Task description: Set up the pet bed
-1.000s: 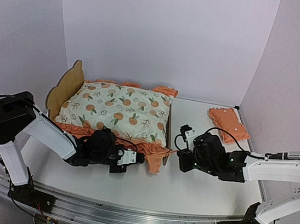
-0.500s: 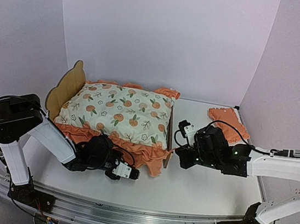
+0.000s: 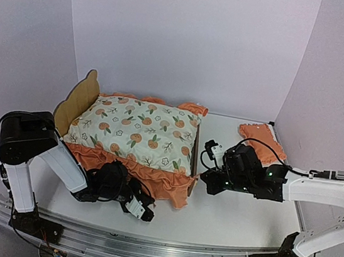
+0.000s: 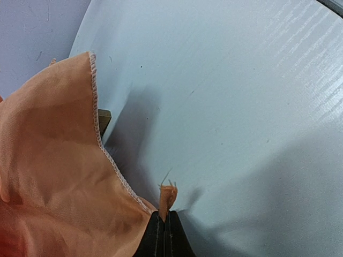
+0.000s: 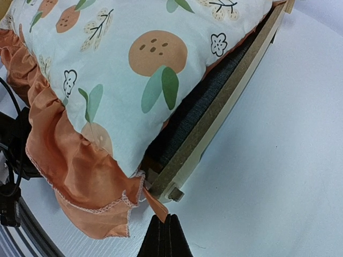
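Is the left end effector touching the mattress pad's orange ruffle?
Touching. Left wrist view: the left end effector, shut, pinches a tip of the orange ruffle.

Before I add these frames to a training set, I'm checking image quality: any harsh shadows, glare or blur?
Top external: soft, even light, sharp, faint shadows on the table. Left wrist: dark shadow beside the orange ruffle, streaky sheen upper right, the left hand a black silhouette. Right wrist: crisp mattress pad print and pet bed rail, no glare.
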